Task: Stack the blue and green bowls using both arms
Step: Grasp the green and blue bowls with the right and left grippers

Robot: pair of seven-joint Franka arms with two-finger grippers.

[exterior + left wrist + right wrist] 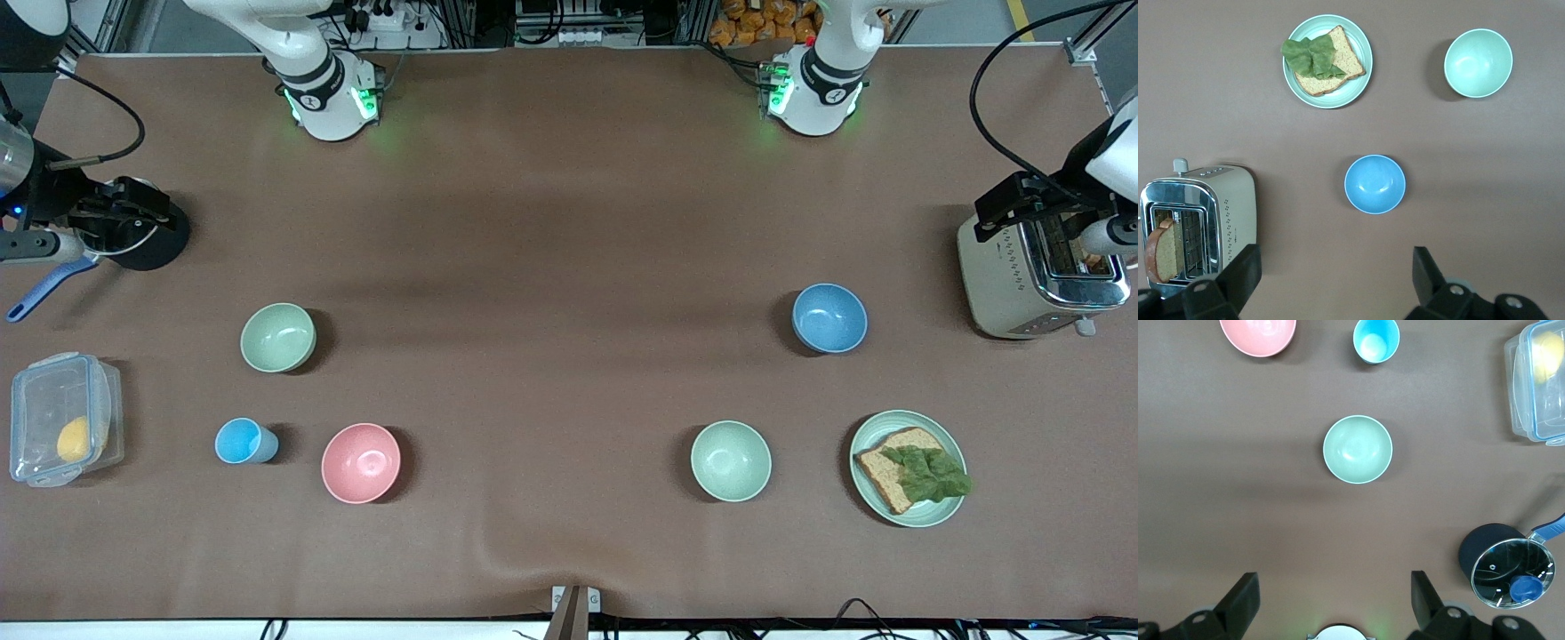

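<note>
Two bowls sit well apart, and that split decides the coming move: each lies at a different arm's end of the table, so each arm has one bowl in its own reach.

The blue bowl [829, 317] rests upright on the table toward the left arm's end, beside the toaster [1040, 276]. In the left wrist view it lies almost straight ahead of the left gripper [1335, 277], centred between the two fingers [1241, 273], which stand wide apart and hold nothing. That gripper hangs up over the table near the toaster, not yet lowered.

The green bowl [278, 337] stands upright toward the right arm's end, with the cup [242, 441] and pink bowl [361, 462] nearer the front camera. In the right wrist view it lies ahead of the right gripper [1335, 600], again roughly centred, and those fingers are likewise spread and empty. This gripper hangs over the table beside the pot [133, 233].

Being round, neither bowl has a long axis to line up with; a rim grasp would likely work from any side. The paler bowl [731, 460] near the plate [951, 510] is a lookalike the left arm should probably avoid.
</note>
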